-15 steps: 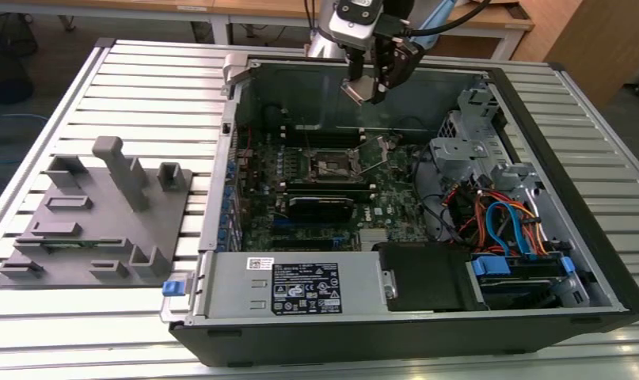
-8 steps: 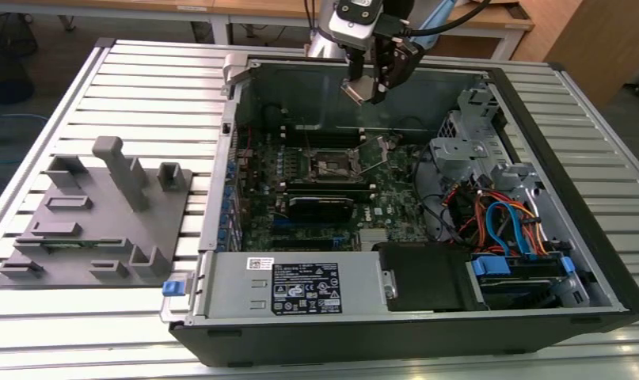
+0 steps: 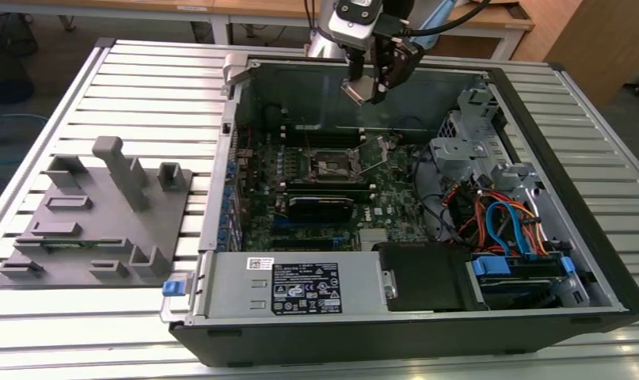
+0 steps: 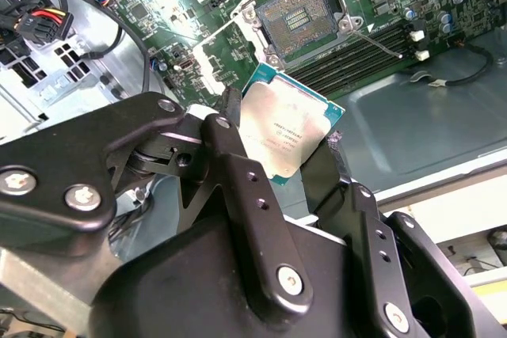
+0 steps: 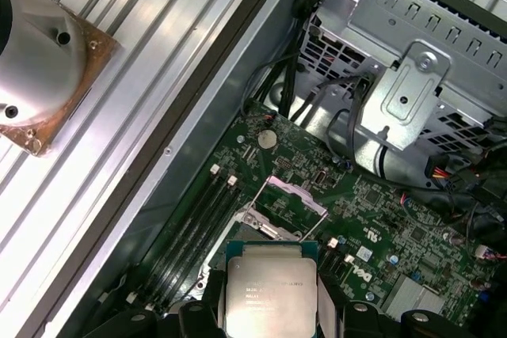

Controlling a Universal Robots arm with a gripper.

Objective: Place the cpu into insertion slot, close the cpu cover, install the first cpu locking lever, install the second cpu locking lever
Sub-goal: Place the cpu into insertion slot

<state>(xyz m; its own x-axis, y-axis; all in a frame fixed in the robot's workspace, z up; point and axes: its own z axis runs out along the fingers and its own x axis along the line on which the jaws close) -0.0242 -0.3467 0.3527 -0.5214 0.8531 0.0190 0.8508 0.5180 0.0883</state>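
- The jaws are closed onto the cpu, which is pinched by two opposite edges. Its metal top and its underside are thereby left free, presumably so that it can be seated.
- The cpu is carried in the air by the gripper, high over the open computer case in the exterior view. It is seen tilted rather than level in the second wrist view and is touched by nothing but the jaws.
- The insertion slot lies bare below it, well apart, with its contact field exposed; the chip is therefore judged not yet placed.
- The cpu cover appears to be swung up at one side of the slot. A thin wire locking lever is seen released beside it, seemingly left open so that the slot can be reached from above.
- The slot is set in the green motherboard, just beside a row of dark memory slots.
- The case is laid on its side on the slatted tabletop with its panel off, so that the board faces up. A grey fixture tray is set near it, at the exterior view's left.
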